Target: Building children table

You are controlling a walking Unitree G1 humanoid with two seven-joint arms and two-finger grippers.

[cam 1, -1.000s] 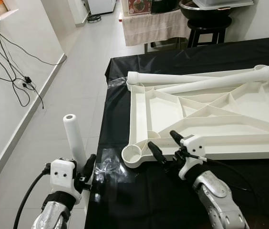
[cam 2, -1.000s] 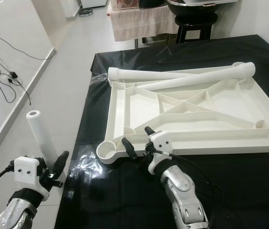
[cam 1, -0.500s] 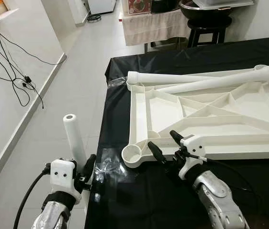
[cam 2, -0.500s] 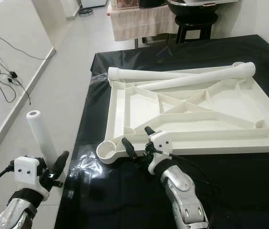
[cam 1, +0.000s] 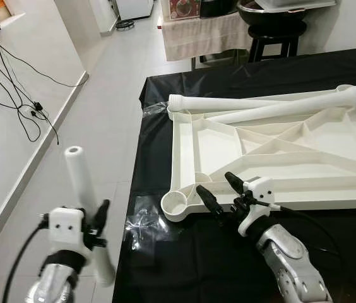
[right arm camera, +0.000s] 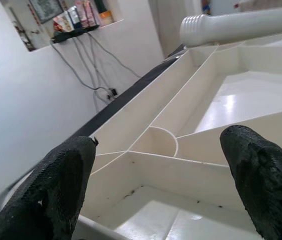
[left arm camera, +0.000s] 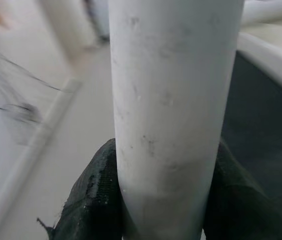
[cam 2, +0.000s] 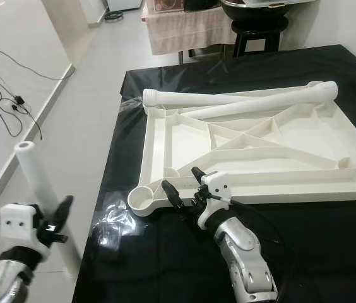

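Left hand (cam 1: 96, 222) around smooth white cylindrical leg (cam 1: 80, 183).

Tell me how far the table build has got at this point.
Early stage. Done: the white tabletop lies upside down on the black cloth, with no leg fitted yet. In hand: the left gripper holds one leg upright beside the table; the right gripper, fingers open, sits at the near rim by the corner socket. Left: two more legs lie across the far edge.
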